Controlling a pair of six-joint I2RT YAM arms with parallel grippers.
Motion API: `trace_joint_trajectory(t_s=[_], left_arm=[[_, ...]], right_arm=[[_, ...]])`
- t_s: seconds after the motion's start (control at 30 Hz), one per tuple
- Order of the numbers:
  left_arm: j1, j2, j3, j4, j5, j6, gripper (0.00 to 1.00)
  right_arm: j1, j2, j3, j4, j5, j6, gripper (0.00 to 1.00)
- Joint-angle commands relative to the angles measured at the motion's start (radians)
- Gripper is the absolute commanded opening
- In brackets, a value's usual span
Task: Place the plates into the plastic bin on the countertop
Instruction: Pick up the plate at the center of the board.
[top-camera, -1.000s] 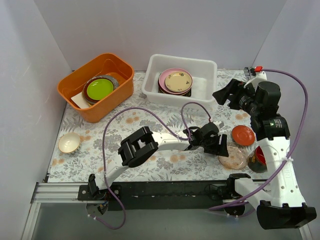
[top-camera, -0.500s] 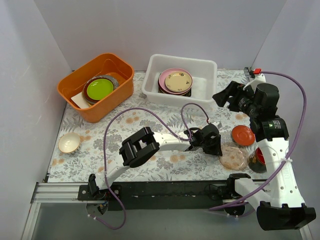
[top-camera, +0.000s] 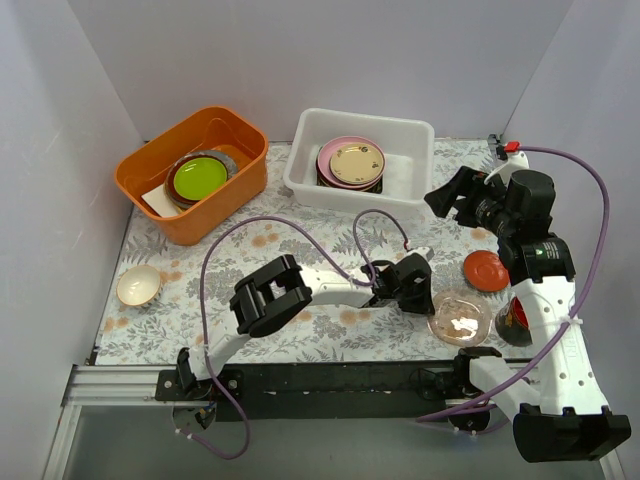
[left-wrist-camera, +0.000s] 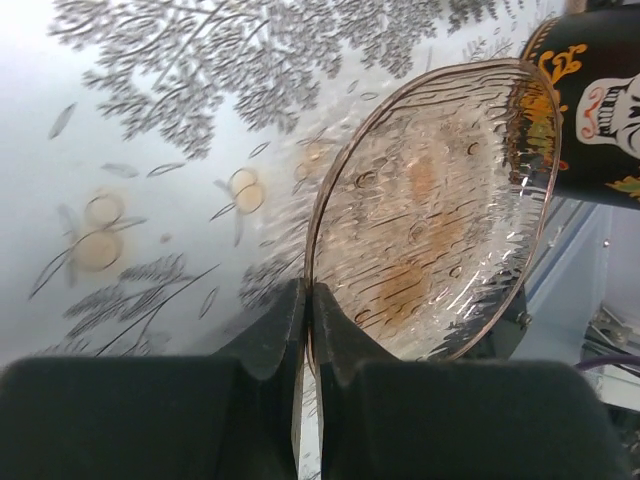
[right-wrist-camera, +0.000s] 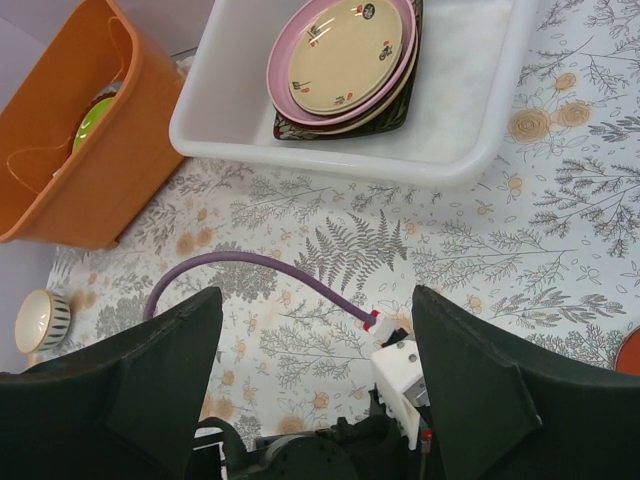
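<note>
A speckled pinkish glass plate (top-camera: 459, 316) (left-wrist-camera: 430, 210) sits at the countertop's (top-camera: 300, 235) near right, tilted up on its left side. My left gripper (top-camera: 425, 296) (left-wrist-camera: 307, 300) is shut on that plate's left rim. The white plastic bin (top-camera: 410, 135) (right-wrist-camera: 330, 160) at the back holds a stack of plates (top-camera: 352, 163) (right-wrist-camera: 345, 55), a cream one on pink on top. An orange-red plate (top-camera: 487, 270) lies behind and slightly right of the held plate. My right gripper (top-camera: 450, 195) (right-wrist-camera: 317, 295) hovers open and empty in front of the bin's right end.
An orange tub (top-camera: 160, 200) at the back left holds a lime-green plate (top-camera: 199, 177) and other dishes. A small cream bowl (top-camera: 138, 285) (right-wrist-camera: 38, 318) sits at the left edge. A dark decorated cup (top-camera: 515, 318) (left-wrist-camera: 600, 100) stands just right of the held plate. A purple cable (right-wrist-camera: 250, 262) loops over the counter.
My left gripper's jaws have closed on the glass plate's rim and the plate has tipped up slightly. The right gripper has stayed open and has barely moved.
</note>
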Motion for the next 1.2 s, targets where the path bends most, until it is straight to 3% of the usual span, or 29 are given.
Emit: trace_joint_trajectory(t_s=[0.0,0.6,1.17], left_arm=[[0.015,-0.101,-0.123,-0.123,-0.148,0.048,0.0],[0.03,-0.556,-0.458,-0.195,-0.357,0.024,0.0],[0.145,-0.915,-0.501,-0.313,-0.452,0.076,0.0]], right_arm=[[-0.004,-0.015,-0.012,0.043,-0.005,0.004,0.84],[-0.003,0.008,-0.081,0.069,-0.126,-0.03,0.89],[-0.003,0.034,-0.259,0.201,-0.391,-0.047,0.91]])
